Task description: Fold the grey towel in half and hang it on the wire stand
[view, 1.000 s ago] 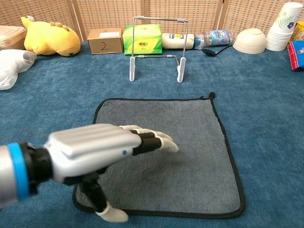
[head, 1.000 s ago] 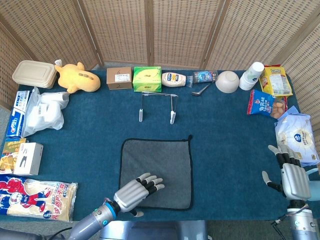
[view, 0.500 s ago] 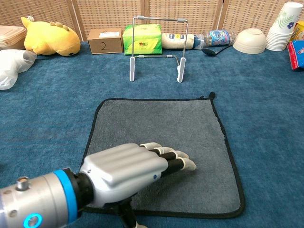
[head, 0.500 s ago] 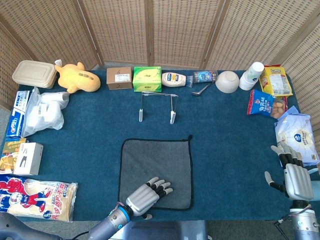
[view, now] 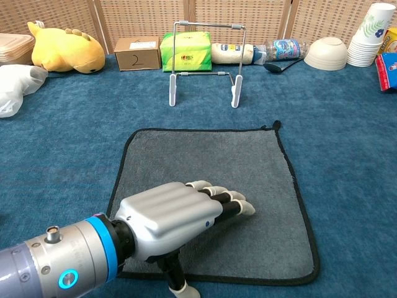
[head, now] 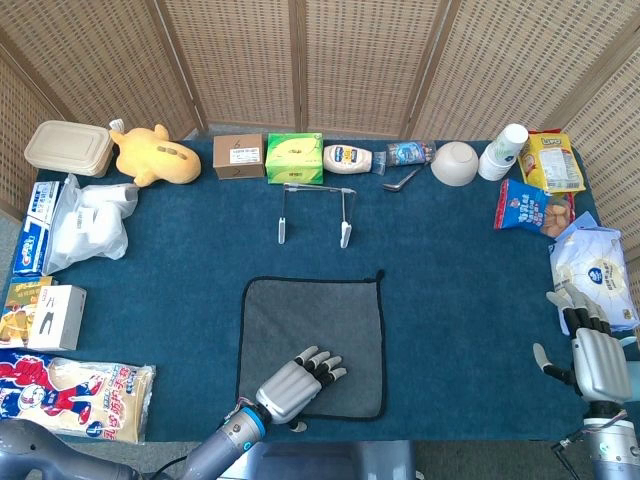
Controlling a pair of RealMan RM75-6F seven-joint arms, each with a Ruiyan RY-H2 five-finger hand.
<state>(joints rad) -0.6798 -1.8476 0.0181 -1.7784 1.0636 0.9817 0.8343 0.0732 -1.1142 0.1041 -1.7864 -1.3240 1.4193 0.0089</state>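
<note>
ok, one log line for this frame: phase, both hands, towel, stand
phase: pre-fold | left robot hand: over near edge of grey towel, holding nothing | right robot hand: open, off towel | towel: flat, unfolded | wire stand: bare

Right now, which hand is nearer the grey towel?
Left. The left hand is over the grey towel's near edge, fingers extended; the right hand is off at the table's far right, well clear of it.
</note>
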